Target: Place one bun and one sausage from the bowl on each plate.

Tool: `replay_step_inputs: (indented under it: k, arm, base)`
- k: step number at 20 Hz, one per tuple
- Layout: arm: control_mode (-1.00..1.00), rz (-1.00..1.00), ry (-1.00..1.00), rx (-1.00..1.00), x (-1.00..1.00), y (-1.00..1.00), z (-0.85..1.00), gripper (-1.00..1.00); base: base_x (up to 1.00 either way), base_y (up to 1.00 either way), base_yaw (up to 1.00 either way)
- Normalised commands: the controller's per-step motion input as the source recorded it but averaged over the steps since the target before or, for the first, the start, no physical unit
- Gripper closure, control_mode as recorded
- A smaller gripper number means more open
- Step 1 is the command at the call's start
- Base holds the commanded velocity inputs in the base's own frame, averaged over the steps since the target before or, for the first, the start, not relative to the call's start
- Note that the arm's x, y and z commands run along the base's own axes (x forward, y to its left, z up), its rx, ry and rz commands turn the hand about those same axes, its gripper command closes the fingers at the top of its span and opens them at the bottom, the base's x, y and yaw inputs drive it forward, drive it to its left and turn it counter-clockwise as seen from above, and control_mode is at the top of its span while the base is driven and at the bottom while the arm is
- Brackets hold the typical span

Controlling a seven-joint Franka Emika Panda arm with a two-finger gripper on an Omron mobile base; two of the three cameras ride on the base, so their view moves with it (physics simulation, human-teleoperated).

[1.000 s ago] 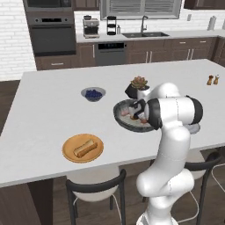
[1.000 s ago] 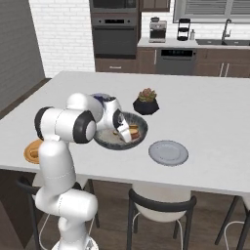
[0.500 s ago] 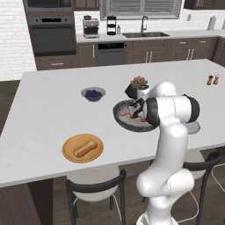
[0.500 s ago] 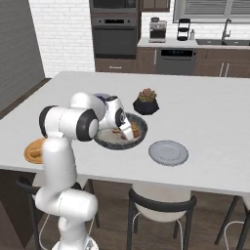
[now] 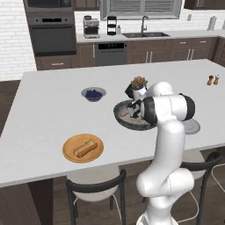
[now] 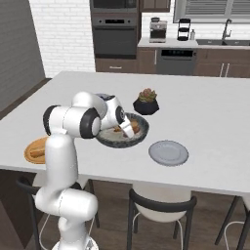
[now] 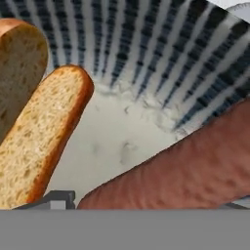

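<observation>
Kitchen island, white counter [image 5: 44,114]: left of the bowl [image 5: 123,117] sits the orange plate [image 5: 69,151] already carrying a bun but no sausage; right of the bowl lies the grey plate [image 6: 168,152], bare. The end effector [image 6: 128,128] is down inside the bowl. In the hand view a bun [image 7: 46,132] slants left of it, while the sausage [image 7: 180,171] runs diagonally just ahead, lower left to upper right. Whether the fingers are spread or pinching, I cannot tell.

1. Behind the white island counter [image 5: 52,101]: dark wood cabinets [image 5: 145,52], built-in oven [image 5: 49,37], sink [image 5: 143,34].
2. White brick wall [image 6: 63,34] beside oven.
3. Below the counter: black stools [image 6: 161,205], wood floor [image 6: 215,205].
</observation>
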Motion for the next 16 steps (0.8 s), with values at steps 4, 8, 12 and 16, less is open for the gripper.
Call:
replay_step_inputs:
  k: [4, 8, 12, 16]
  arm:
    - [-1.0, 0.0, -0.01, 0.0, -0.42, -0.14, -0.02, 1.0]
    - [-1.0, 0.0, -0.14, 0.04, -0.9, 0.09, 0.73, 1.0]
    - [-1.0, 0.06, -0.24, 0.04, -0.7, 0.79, 1.0, 1.0]
    - [-1.0, 0.08, -0.05, 0.01, -0.67, 1.0, 0.92, 1.0]
  base:
    - [0.0, 0.0, 0.0]
    - [0.0, 0.0, 0.0]
    - [0.0, 0.0, 0.0]
    - [0.0, 0.0, 0.0]
